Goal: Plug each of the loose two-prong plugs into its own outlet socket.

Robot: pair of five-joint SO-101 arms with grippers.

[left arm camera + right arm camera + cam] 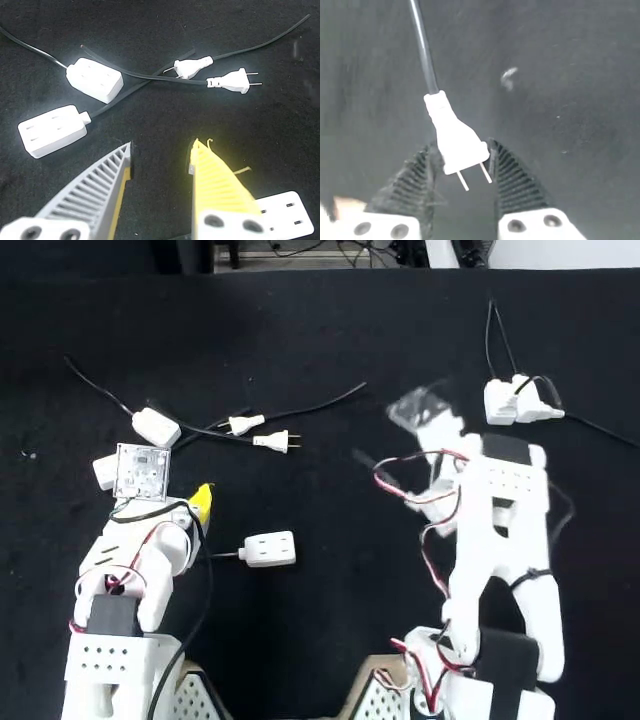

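Two loose white two-prong plugs (pixel 245 424) (pixel 277 442) lie on black cords at the back left; the left wrist view shows them as the small plug (pixel 192 66) and the longer plug (pixel 230 81). White outlet blocks lie nearby: one (pixel 95 77), another (pixel 50 129), a third (pixel 285 212). My left gripper (pixel 160 155) hangs open above the cloth, short of the plugs, with nothing in it. My right gripper (pixel 462 150) is shut on a third white plug (pixel 457 142), prongs pointing back at the wrist, held above the table at the middle right (pixel 420 410).
A fourth outlet block (pixel 515 400) with a black cord lies at the back right, just beyond my right gripper. A lone outlet (pixel 270 548) sits mid-table beside my left arm. Black cords cross the back left. Black cloth covers the table.
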